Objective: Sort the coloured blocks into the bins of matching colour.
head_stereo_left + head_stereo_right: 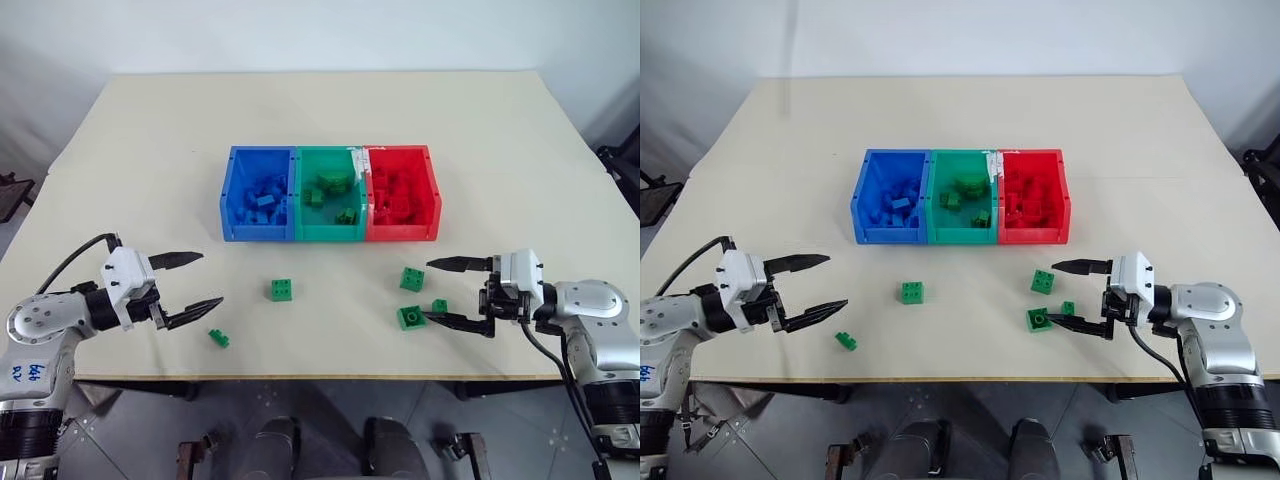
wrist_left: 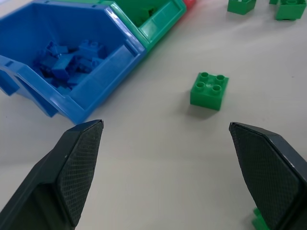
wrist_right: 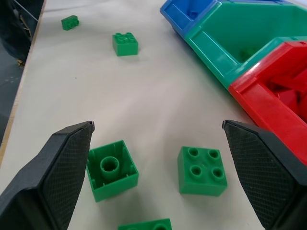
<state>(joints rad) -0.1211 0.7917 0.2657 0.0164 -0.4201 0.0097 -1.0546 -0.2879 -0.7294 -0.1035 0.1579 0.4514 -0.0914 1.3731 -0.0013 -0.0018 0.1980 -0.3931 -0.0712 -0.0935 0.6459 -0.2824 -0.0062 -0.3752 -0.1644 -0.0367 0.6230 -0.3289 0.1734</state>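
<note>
Green bricks loose on the table: five. One square brick (image 1: 281,289) lies alone in front of the blue bin; one small brick (image 1: 218,338) lies near the front edge by the left gripper; three cluster near the right gripper: a square one studs-up (image 1: 412,279), a square one lying hollow side up (image 1: 410,317), and a small one (image 1: 439,306) just beside it.
Bins: three joined in a row at mid-table, blue bin (image 1: 233,205), green bin (image 1: 306,232), red bin (image 1: 432,200).
Bin contents: blue bricks heaped in the blue one, a few green bricks in the green one, red bricks heaped in the red one.
Table (image 1: 320,120): pale top, bins well back from the front edge.
Left gripper (image 1: 196,280): empty, fingers spread wide, pointing inward toward the lone square brick.
Right gripper (image 1: 432,290): empty, fingers spread wide, pointing inward, the cluster of three just before its tips.
</note>
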